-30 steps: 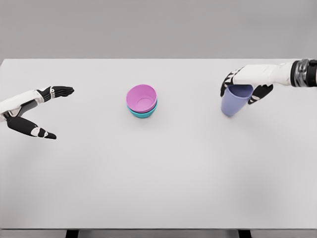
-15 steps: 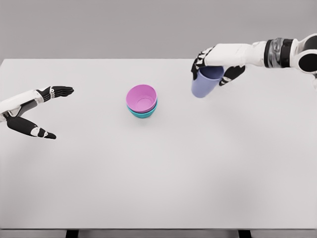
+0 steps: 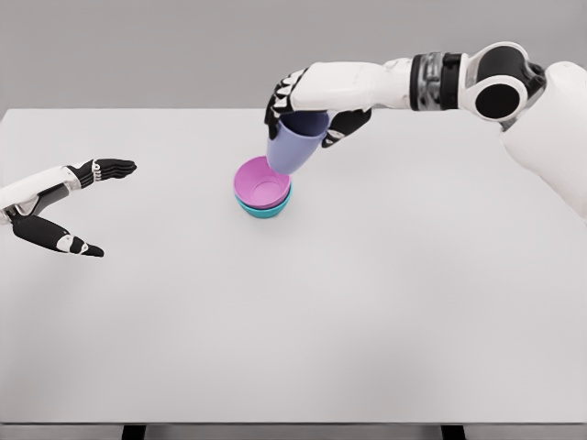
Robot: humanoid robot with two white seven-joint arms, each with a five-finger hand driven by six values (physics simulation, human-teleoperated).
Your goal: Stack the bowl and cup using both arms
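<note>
Moved: cup (image 3: pixel 292 147) is now hanging just over the far right rim of the bowls, having travelled from the table's right side toward the middle in the grip of the right hand (image 3: pixel 307 108) — the arm is now stretching well across the table.

Right hand: its dark fingers are wrapping the cup's rim and upper wall from above, clamping it; the cup is tilting, its base leaning down-left toward the bowls.

Cup and bowls: the cup's base is overlapping the pink bowl's far edge in the head view; whether it is touching the rim or hovering clear of it is not telling from this angle.

Bowls: pink bowl (image 3: pixel 260 183) is sitting nested in teal bowl (image 3: pixel 266 211), near the table's middle, unmoved across the frames.

Left hand (image 3: pixel 64 203): it is resting at the left edge of the table (image 3: pixel 293 348) with fingers spread and thumb apart, gripping nothing, same pose as before, well apart from the bowls.

Meaning for the task: bowl stacking is looking done, and the cup is arriving over the stack — the remaining step is likely lowering it into the pink bowl.

Next need: the cup is probably wanting to be righted and centred a little nearer over the bowl before release, or it may tip against the rim.
</note>
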